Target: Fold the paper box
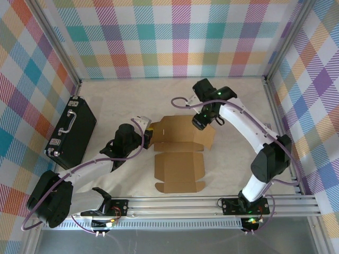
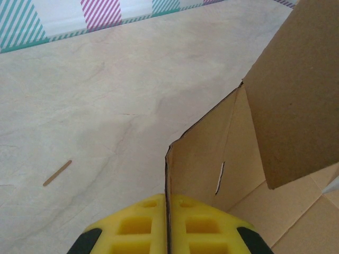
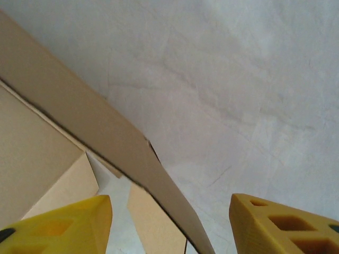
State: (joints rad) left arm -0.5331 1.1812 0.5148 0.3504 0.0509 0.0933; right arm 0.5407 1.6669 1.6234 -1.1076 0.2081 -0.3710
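Cardboard mid-table [image 1: 233, 169] — the paper box [image 1: 179, 159] lies half-folded. Your left gripper [image 2: 167, 222] pinches its upright left wall; your right gripper [image 3: 169, 203] stands spread — straddling a raised flap, far right.

matt brown cardboard paper box [image 1: 180, 172], smooth pale table [image 1: 106, 100]

Top view: high above the near edge of the table [image 1: 116, 100], facing down on all of it. Wrist views: close behind the left fingers [image 2: 135, 225] and the right fingers [image 3: 280, 222], facing past their tips. All three share the paper box [image 1: 180, 166].
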